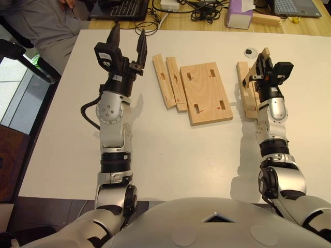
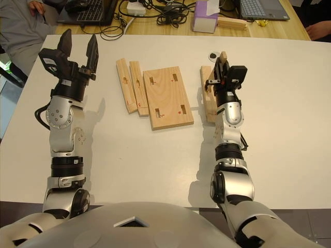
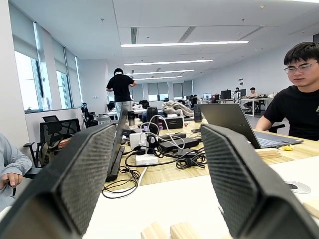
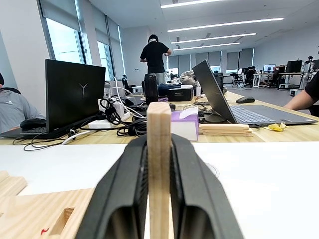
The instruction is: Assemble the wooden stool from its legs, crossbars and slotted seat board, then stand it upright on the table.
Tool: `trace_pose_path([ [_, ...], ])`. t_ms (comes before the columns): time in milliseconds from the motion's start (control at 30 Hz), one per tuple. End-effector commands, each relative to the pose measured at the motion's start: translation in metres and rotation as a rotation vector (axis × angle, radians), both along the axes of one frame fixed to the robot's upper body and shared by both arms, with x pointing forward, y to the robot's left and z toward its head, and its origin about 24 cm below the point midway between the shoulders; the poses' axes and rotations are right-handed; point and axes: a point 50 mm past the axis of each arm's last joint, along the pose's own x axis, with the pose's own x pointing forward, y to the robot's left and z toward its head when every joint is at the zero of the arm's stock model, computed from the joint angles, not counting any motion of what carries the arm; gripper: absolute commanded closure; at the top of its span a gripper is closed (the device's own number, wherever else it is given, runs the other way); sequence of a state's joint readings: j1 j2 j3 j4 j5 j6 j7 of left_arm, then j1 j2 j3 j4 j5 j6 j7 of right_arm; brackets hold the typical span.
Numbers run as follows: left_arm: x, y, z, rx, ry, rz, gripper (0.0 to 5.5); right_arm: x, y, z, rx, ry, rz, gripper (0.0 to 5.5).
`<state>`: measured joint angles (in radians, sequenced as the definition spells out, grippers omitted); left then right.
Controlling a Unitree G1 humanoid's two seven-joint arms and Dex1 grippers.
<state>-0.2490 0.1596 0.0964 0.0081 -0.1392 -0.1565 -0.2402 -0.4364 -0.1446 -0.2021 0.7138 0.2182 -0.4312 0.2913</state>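
The slotted seat board (image 1: 206,92) lies flat at the middle of the white table (image 1: 170,155). Two wooden bars (image 1: 163,80) (image 1: 176,83) lie side by side along its left edge. To their left my left gripper (image 1: 128,32) is raised above the table, open and holding nothing; its wide-apart fingers (image 3: 84,174) show in the left wrist view. On the right, my right gripper (image 1: 265,59) is shut on a thin wooden piece (image 4: 159,149) held on edge. More wooden pieces (image 1: 244,88) lie on the table just beneath and beside it.
A small pale grey disc with a black spot (image 1: 251,51) rests near the far right of the table. Behind the far edge, a wooden desk holds a keyboard (image 1: 126,8), cables (image 1: 207,8), a purple tissue box (image 1: 240,13), loose wood strips (image 1: 266,19) and a laptop (image 1: 297,6).
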Motion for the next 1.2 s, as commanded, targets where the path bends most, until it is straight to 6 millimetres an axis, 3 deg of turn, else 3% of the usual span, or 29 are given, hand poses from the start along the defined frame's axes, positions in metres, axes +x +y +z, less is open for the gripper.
trace_pose_path([
  [33,0.001,0.001,0.004,0.009,-0.006,-0.001,2.36,-0.006,-0.002,-0.015,-0.010,0.056,-0.033,5.11],
  [333,0.002,0.001,0.004,0.012,-0.002,-0.006,2.36,-0.007,0.000,-0.011,-0.062,0.009,-0.052,5.11],
  [633,0.003,0.001,0.003,0.018,0.003,-0.009,2.36,-0.006,-0.002,0.006,-0.086,-0.083,-0.079,5.11],
  [1000,0.004,0.001,0.005,0.019,-0.001,-0.012,2.36,-0.010,-0.004,-0.023,-0.046,0.072,-0.069,5.11],
  [1200,0.004,0.001,0.004,0.017,-0.001,-0.011,2.36,-0.015,0.000,-0.050,-0.093,0.256,-0.064,5.11],
])
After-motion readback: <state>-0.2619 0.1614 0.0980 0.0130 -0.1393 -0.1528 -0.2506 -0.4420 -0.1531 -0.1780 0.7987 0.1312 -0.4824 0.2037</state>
